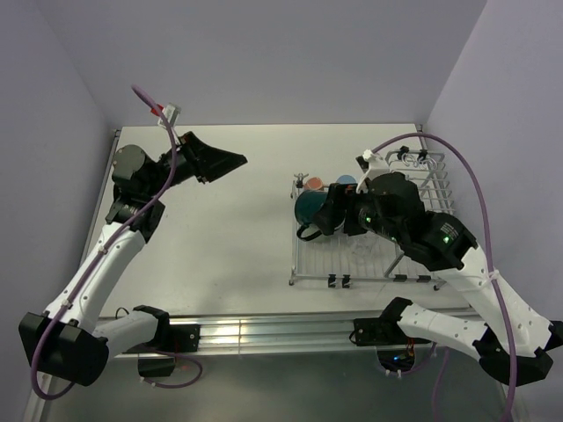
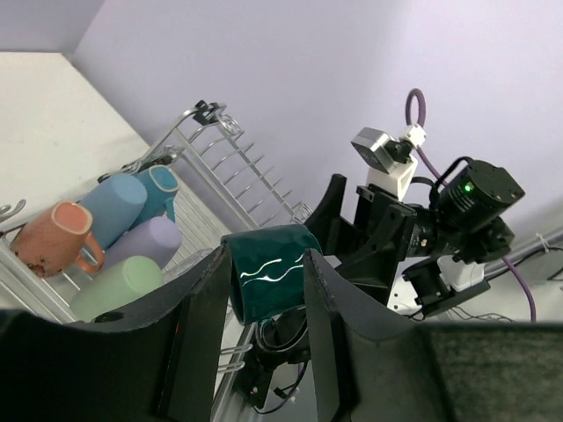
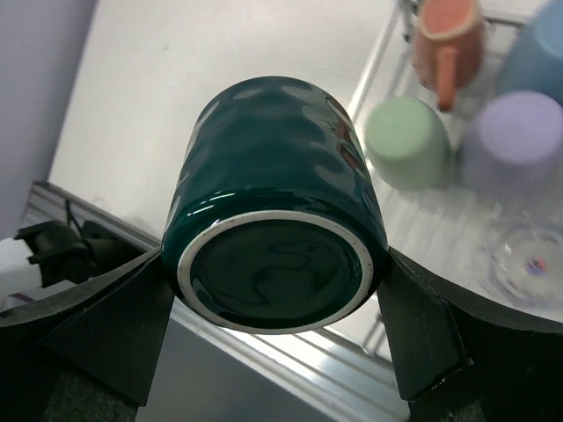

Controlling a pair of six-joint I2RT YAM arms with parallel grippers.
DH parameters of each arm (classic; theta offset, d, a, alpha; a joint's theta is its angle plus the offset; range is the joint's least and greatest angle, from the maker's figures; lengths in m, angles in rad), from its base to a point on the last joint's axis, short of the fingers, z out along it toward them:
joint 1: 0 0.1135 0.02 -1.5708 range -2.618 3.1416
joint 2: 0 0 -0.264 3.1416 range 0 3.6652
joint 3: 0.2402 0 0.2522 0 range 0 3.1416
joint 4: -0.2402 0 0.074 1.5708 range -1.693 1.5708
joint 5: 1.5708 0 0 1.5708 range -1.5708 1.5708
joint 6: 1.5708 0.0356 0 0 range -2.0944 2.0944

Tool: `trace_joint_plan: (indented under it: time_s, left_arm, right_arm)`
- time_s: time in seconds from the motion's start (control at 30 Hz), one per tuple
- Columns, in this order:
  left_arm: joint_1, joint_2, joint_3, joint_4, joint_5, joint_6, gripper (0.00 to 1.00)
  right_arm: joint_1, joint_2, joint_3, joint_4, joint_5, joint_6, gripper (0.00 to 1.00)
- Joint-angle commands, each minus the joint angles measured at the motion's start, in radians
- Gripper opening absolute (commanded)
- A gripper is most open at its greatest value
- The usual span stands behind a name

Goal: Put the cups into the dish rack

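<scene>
My right gripper point(image 1: 327, 215) is shut on a dark green mug point(image 1: 310, 208) and holds it on its side above the left end of the silver wire dish rack point(image 1: 369, 264). In the right wrist view the mug's base point(image 3: 274, 268) faces the camera between my fingers. Below it in the rack lie a pale green mug point(image 3: 407, 143), an orange mug point(image 3: 449, 40), a lavender mug point(image 3: 515, 141), a light blue mug point(image 3: 538, 53) and a clear glass tumbler point(image 3: 528, 264). My left gripper point(image 1: 230, 163) is open and empty, raised at the far left and pointing toward the rack.
The rack's raised wire side section point(image 1: 427, 180) stands at the far right by the wall. The left wrist view shows the rack point(image 2: 220, 149), the held mug point(image 2: 268, 272) and the right arm point(image 2: 466, 211) from afar. An aluminium rail point(image 1: 264, 334) runs along the near edge.
</scene>
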Motion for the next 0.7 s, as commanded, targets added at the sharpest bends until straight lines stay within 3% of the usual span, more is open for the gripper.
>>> trace_joint_plan:
  time_s: [0.0,0.3,0.67]
  left_arm:
    - [0.008,-0.015,0.071,-0.118,-0.045,0.068,0.44]
    - [0.015,-0.014,0.109,-0.252,-0.065,0.102,0.46]
    - [0.031,-0.023,0.062,-0.301,-0.019,0.124,0.47]
  right_arm:
    - [-0.005,0.015,0.12,-0.139,0.094,0.057,0.0]
    - [-0.005,0.104,0.185,-0.369,0.147,0.146,0.0]
    - [-0.005,0.216,0.094,-0.368,0.15,0.154,0.0]
